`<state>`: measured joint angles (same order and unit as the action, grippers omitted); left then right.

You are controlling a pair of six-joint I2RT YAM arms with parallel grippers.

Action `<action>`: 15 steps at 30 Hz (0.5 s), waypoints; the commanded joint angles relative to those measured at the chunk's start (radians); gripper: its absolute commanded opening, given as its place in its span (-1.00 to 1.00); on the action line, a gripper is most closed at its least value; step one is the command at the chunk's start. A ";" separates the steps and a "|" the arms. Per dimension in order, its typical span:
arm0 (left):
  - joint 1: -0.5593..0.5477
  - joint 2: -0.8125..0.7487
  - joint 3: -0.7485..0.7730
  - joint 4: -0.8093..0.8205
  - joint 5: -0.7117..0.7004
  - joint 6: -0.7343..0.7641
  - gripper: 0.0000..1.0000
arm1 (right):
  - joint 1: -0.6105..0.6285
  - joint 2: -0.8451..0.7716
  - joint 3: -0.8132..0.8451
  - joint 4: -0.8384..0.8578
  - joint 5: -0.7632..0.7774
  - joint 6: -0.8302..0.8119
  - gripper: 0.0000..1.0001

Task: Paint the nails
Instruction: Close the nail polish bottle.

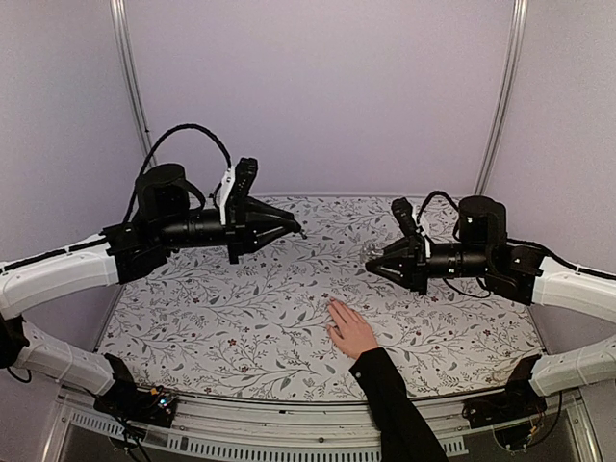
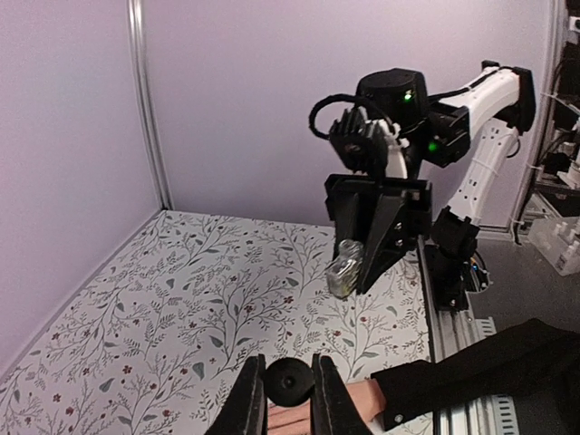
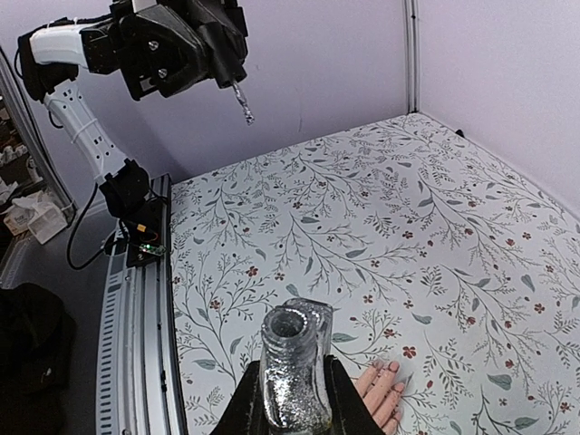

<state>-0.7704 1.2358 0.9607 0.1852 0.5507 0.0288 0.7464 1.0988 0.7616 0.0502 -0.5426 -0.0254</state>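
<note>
A light-skinned hand [image 1: 351, 332] in a black sleeve lies flat on the flowered table, fingers pointing away from the arms. Its nails [image 3: 391, 367] show small at the fingertips in the right wrist view. My left gripper [image 1: 289, 227] hangs above the table's left half, shut on a round black cap [image 2: 288, 381] whose thin brush [image 3: 243, 104] sticks out forward. My right gripper [image 3: 293, 381] is shut on an open, glittery glass bottle [image 3: 294, 372], held in the air to the right of and above the hand. The two grippers face each other, well apart.
The flowered table cover [image 1: 221, 308] runs to purple walls at the back and sides. Metal rails and both arm bases [image 1: 140, 399] line the near edge. The sleeved forearm [image 1: 395, 404] crosses that edge between the bases.
</note>
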 commanded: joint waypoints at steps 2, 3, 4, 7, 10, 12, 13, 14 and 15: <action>-0.110 -0.032 -0.022 0.069 0.078 -0.002 -0.99 | 0.071 0.033 0.045 -0.038 0.067 -0.044 -1.00; -0.129 -0.027 -0.014 0.071 0.082 0.002 -0.99 | 0.082 0.040 0.048 -0.040 0.074 -0.050 -1.00; -0.151 -0.022 -0.006 0.071 0.080 0.010 -0.99 | 0.091 0.044 0.053 -0.044 0.078 -0.059 -1.00; -0.218 -0.001 0.016 0.072 0.047 0.046 -0.99 | 0.116 0.065 0.070 -0.050 0.082 -0.082 -1.00; -0.251 0.019 0.037 0.069 0.010 0.066 -0.99 | 0.141 0.079 0.078 -0.076 0.084 -0.100 -1.00; -0.258 0.034 0.055 0.055 0.002 0.072 -0.98 | 0.154 0.084 0.082 -0.087 0.088 -0.119 -1.00; -0.260 0.041 0.063 0.047 -0.002 0.073 -0.97 | 0.161 0.087 0.081 -0.091 0.092 -0.127 -1.00; -0.263 0.049 0.070 0.041 -0.004 0.075 -0.97 | 0.168 0.087 0.080 -0.094 0.102 -0.138 -1.00; -0.267 0.054 0.074 0.037 -0.007 0.081 -0.97 | 0.173 0.087 0.078 -0.096 0.106 -0.143 -1.00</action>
<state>-1.0199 1.2663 0.9924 0.2253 0.5732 0.0788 0.8959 1.1793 0.8131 -0.0204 -0.4686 -0.1215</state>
